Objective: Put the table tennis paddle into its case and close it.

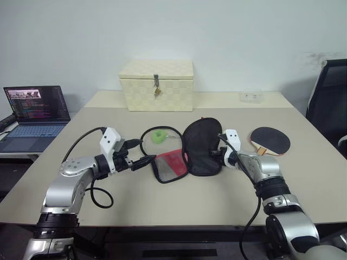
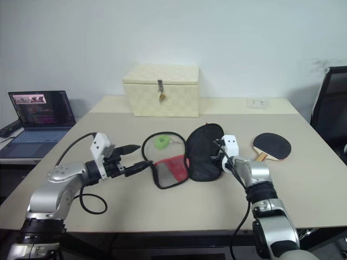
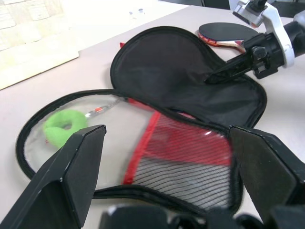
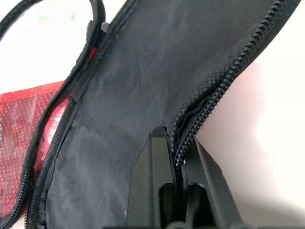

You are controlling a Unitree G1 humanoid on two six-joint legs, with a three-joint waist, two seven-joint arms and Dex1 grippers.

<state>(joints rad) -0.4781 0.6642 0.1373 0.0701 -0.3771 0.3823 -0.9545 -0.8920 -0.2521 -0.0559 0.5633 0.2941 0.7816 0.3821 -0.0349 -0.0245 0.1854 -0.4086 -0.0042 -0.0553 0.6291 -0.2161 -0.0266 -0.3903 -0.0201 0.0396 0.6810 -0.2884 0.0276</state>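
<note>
The case (image 1: 201, 146) lies unzipped at the table's middle, its black half tilted up, its red mesh panel (image 1: 171, 165) flat, and a green pompom (image 1: 158, 136) inside the zip loop. My right gripper (image 1: 218, 153) is shut on the black half's zipper edge (image 4: 209, 90), and the right wrist view shows the fingers (image 4: 155, 157) clamped on the fabric. My left gripper (image 1: 143, 153) stands open just left of the red mesh panel, with nothing between its fingers (image 3: 71, 176). The table tennis paddle (image 1: 269, 140) lies flat to the right of the case, black face up.
A cream woven box (image 1: 157, 85) with a metal latch stands at the back of the table. An open laptop (image 1: 35, 116) sits on a side surface to the left. A black chair (image 1: 331, 103) is at the right edge, and a small clear item (image 1: 252, 97) lies at the back right.
</note>
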